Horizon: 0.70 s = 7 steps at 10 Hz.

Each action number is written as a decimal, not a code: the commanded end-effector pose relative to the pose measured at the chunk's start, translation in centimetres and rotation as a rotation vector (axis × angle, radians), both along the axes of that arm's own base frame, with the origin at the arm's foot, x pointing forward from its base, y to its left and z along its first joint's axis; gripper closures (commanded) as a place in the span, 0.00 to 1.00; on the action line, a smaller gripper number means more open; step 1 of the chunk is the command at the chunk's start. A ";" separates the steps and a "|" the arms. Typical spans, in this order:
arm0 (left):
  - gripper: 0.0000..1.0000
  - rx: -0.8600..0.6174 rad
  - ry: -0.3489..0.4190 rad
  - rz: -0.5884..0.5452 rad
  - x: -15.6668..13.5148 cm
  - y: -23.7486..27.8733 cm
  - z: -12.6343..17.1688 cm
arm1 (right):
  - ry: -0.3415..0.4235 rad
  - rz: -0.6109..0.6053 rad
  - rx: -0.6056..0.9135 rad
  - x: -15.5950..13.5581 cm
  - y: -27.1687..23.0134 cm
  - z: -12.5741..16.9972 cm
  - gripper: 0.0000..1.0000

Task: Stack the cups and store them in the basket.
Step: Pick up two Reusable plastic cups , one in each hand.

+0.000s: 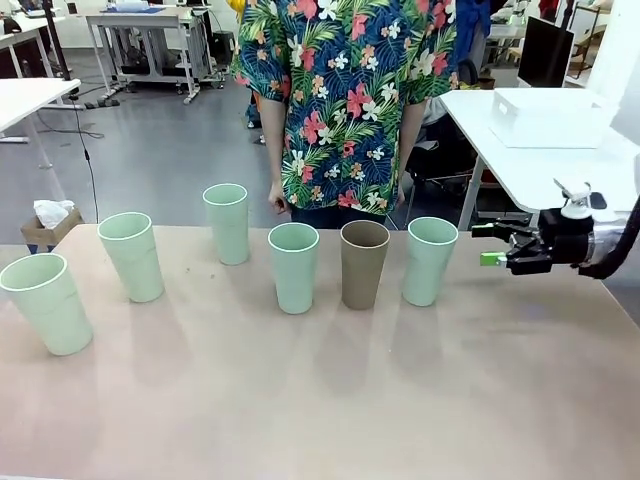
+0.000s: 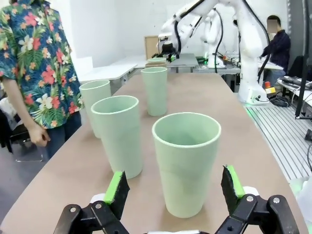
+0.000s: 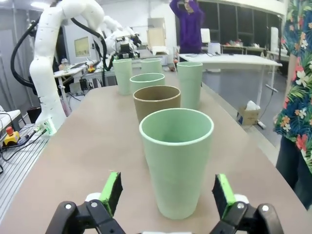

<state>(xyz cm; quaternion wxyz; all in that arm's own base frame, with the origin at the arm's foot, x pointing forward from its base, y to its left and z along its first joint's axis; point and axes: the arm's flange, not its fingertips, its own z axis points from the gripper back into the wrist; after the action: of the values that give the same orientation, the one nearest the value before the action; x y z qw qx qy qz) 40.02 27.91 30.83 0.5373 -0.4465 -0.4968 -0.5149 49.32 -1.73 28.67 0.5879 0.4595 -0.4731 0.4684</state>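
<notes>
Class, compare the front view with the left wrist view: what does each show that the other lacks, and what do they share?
The front view adds a cardboard box on the floor and the brown cup in full. The left wrist view adds the left pincer, open, aimed at the nearest mint cup. Both share the mint cups, the table, the person in the floral shirt and the right pincer, open.

front: looking across table at person | wrists: sitting low and close, facing each other along shared cup row
</notes>
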 end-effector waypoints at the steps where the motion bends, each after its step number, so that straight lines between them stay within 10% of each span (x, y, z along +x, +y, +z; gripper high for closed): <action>1: 0.00 -0.055 -0.056 -0.027 -1.6 -0.8 -2.0 | -0.043 0.035 0.074 1.1 0.9 -1.3 0.00; 7: 0.00 -0.101 -0.034 -0.012 -2.1 -4.1 -3.8 | -0.020 0.000 0.064 1.9 1.7 -1.7 0.00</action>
<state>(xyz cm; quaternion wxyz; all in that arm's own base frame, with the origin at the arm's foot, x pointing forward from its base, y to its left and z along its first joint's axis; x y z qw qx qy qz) 40.14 24.23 28.96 0.5081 -0.4798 -0.5211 -0.4900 50.83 -0.63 26.64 0.5605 0.4851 -0.4826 0.4665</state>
